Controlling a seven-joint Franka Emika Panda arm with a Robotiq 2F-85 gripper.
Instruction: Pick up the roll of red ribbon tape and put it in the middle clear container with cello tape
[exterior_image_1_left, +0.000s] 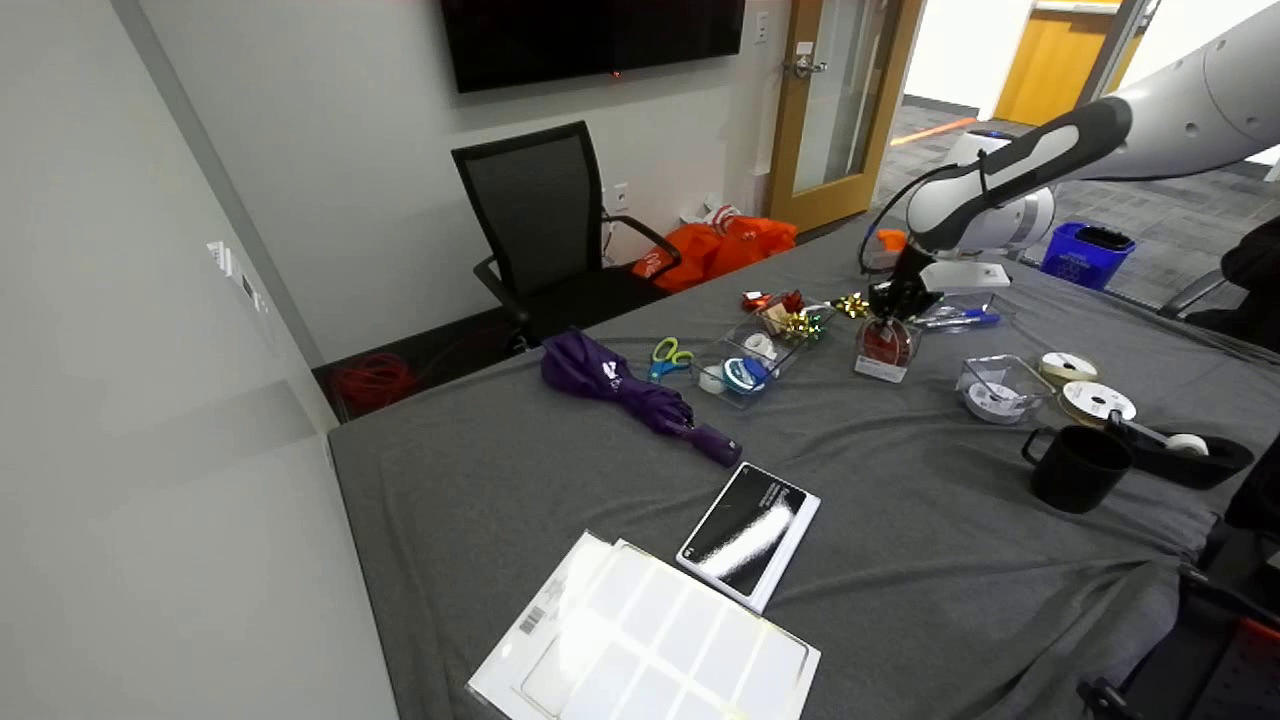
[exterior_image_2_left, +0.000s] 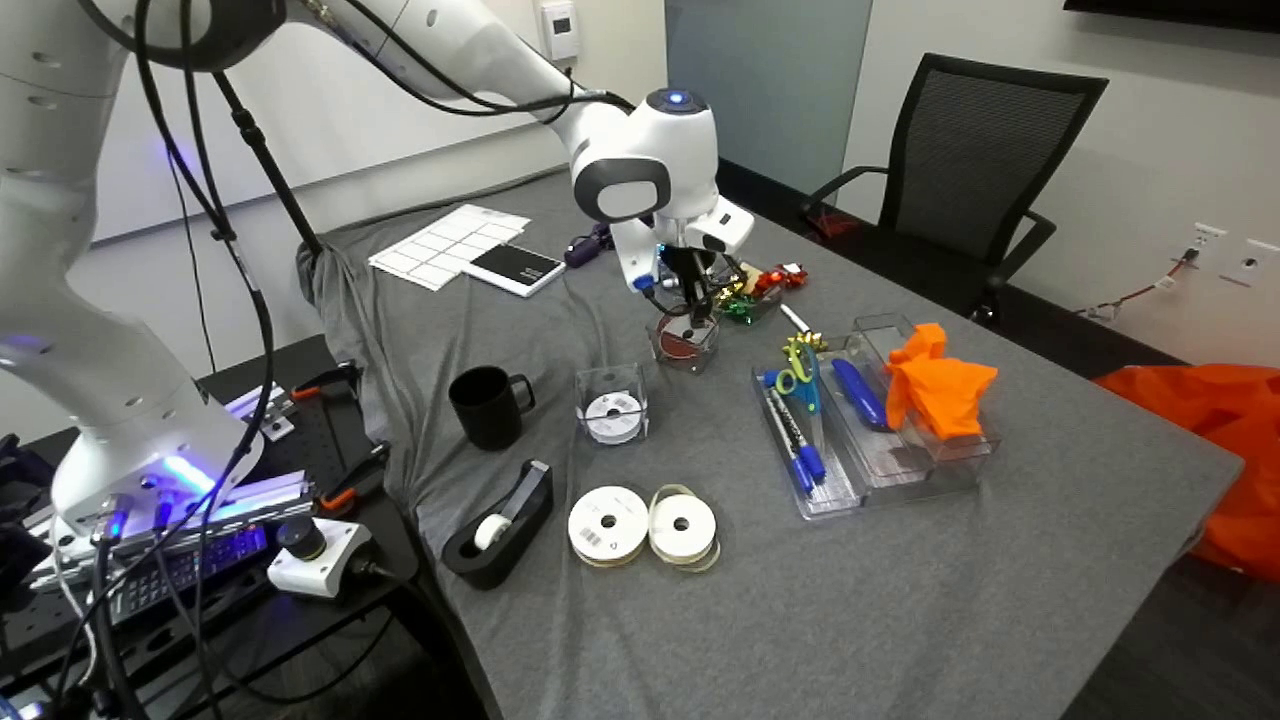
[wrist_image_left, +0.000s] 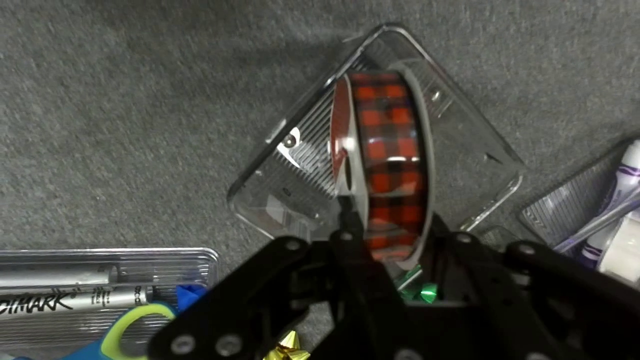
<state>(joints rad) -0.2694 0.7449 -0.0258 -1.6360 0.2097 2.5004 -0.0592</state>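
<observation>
The hand (wrist_image_left: 393, 215) pinched one red ribbon (wrist_image_left: 385, 130) in one clear box (wrist_image_left: 310, 170) — a second box (exterior_image_2_left: 612, 377) held one white spool (exterior_image_2_left: 600, 422); two more spools (exterior_image_2_left: 608, 542) lay nearby.

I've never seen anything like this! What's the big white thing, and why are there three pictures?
That's a robot arm, with joints that bend a bit like your elbow. Two cameras stand outside it, watching the grey cloth-covered table; the third rides on its wrist, looking down past its hand. On the table are a purple umbrella, a black mug and a tape dispenser, among other things. The hand seems to be pinching a roll of red checked ribbon, which looks to be inside a small clear box.
</observation>
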